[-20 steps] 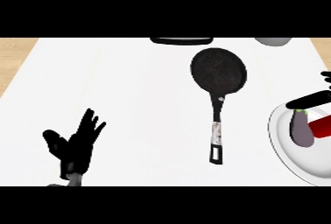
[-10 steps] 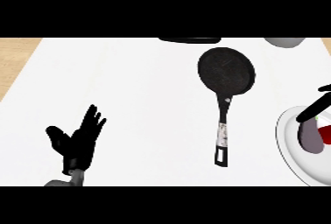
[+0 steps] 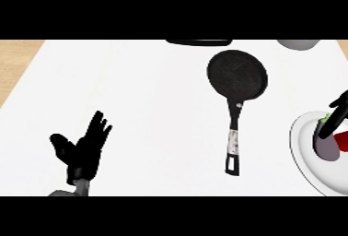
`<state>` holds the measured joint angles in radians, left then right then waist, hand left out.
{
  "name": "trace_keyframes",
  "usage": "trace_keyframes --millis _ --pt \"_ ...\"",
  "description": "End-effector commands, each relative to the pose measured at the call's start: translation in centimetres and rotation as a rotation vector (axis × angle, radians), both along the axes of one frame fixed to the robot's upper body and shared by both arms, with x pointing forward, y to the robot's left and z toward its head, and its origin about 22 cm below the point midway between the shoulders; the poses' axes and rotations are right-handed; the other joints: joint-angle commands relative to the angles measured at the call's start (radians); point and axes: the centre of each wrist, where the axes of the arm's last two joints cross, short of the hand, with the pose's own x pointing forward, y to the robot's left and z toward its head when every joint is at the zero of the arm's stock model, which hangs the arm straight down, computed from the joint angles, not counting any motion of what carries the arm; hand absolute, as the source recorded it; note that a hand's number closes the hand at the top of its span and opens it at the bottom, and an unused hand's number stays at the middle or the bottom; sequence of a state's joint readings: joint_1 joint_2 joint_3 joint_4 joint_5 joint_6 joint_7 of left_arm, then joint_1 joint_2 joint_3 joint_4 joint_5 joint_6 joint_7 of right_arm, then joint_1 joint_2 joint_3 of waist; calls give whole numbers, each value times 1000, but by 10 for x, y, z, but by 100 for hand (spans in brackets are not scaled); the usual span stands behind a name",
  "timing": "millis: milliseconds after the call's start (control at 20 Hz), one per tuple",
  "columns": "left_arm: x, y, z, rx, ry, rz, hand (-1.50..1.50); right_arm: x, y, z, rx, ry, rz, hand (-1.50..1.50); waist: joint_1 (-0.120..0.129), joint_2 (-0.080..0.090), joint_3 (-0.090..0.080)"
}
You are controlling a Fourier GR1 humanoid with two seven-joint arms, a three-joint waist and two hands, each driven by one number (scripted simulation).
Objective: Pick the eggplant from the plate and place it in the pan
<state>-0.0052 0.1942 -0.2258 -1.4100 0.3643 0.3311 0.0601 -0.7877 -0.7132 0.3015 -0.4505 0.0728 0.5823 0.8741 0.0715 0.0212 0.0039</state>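
The black frying pan [image 3: 236, 76] lies right of the middle, with its handle [image 3: 233, 147] pointing toward me. A white plate [image 3: 304, 156] is cut off by the right edge. On it lies the dull purple eggplant [image 3: 329, 148], its green stem end at the top. My right hand [image 3: 336, 116] enters from the right edge; only its straight fingers show, slanting down onto the eggplant's upper end, not curled round it. Most of that hand is out of view. My left hand [image 3: 81, 150] rests open at the lower left, fingers up.
A dark flat object [image 3: 197, 42] and a grey bowl [image 3: 299, 44] sit along the far edge. A small red thing [image 3: 342, 141] shows beside the eggplant at the right edge. Bare wood [image 3: 17, 60] borders the white surface at the left.
My right hand's fingers have slid toward the right edge and show less, still over the eggplant. The pan sits a little further right in view. The left hand stayed resting.
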Motion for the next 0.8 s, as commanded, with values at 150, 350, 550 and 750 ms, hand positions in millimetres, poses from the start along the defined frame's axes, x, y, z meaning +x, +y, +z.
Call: trace_keyframes --millis 150,350,550,750 --pt "5 6 3 -6 18 12 0 7 -5 -7 131 309 25 -150 -11 0 -2" --pt "-1 23 -3 8 21 37 0 9 1 -15 163 338 45 -150 -33 -9 -3" --pt "-14 -2 -2 -3 24 54 0 13 11 -21 133 292 28 -150 -34 -11 -2" --pt "-21 2 -13 11 32 41 0 12 23 -37 132 236 30 -150 -40 -12 -2"
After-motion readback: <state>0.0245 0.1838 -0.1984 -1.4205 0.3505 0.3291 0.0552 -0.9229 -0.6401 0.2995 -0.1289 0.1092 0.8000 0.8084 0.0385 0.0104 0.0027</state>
